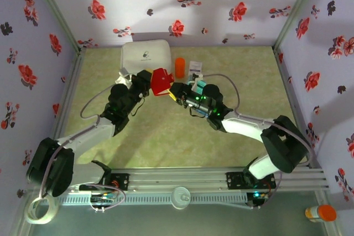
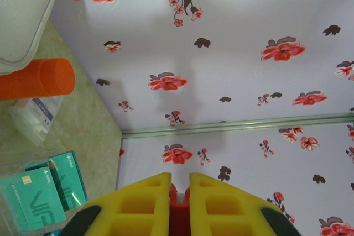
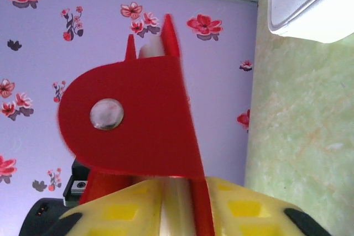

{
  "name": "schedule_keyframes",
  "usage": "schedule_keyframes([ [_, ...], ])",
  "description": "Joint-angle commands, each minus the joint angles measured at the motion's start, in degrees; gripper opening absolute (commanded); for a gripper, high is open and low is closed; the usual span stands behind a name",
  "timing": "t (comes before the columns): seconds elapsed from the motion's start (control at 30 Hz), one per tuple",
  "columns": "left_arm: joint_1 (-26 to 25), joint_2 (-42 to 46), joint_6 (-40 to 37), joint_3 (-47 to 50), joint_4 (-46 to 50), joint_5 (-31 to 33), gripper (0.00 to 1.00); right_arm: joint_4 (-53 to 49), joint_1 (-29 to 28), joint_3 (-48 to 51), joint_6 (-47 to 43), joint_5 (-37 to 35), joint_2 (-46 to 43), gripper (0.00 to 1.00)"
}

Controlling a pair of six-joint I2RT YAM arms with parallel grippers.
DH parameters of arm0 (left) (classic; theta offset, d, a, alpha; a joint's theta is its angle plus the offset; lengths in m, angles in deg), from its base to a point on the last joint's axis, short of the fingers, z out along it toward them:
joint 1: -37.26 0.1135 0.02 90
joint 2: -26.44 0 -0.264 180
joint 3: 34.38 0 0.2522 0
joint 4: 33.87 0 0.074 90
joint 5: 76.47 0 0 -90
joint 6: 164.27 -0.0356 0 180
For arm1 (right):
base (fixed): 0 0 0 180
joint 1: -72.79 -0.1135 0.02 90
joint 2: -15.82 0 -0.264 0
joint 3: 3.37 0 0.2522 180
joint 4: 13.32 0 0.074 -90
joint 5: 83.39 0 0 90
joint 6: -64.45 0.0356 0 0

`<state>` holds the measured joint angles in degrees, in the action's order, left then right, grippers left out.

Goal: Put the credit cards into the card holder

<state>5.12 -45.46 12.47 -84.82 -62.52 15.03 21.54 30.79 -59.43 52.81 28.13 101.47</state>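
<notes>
The red card holder (image 1: 161,81) is held off the table between both grippers, behind the table's middle. My left gripper (image 1: 148,79) is shut on its left edge; in the left wrist view the yellow fingers (image 2: 149,205) pinch a thin red strip (image 2: 180,214). My right gripper (image 1: 177,90) is shut on its right side. The right wrist view shows the wallet's rounded red flap with a metal snap (image 3: 133,120) standing above the jaws, pale lining between them. Teal credit cards (image 2: 38,197) lie on the table under clear plastic, also showing beside the right wrist (image 1: 199,84).
A large white rounded case (image 1: 146,54) lies at the back. An orange cylinder (image 1: 180,66) and a small white printed box (image 1: 194,68) stand just right of it. Floral walls enclose the green mat (image 1: 166,131) on three sides.
</notes>
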Motion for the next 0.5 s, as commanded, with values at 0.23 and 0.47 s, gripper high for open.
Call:
schedule_keyframes([
  [0.23,4.5,4.8,-9.8,1.7,12.7,-7.1,0.99,-5.9,0.8,2.4,-6.7,-1.0,-4.1,0.00],
  [0.47,6.1,8.1,-36.2,-14.2,55.3,-8.8,1.00,-27.8,-0.2,1.9,-21.1,-6.9,-11.9,0.00],
])
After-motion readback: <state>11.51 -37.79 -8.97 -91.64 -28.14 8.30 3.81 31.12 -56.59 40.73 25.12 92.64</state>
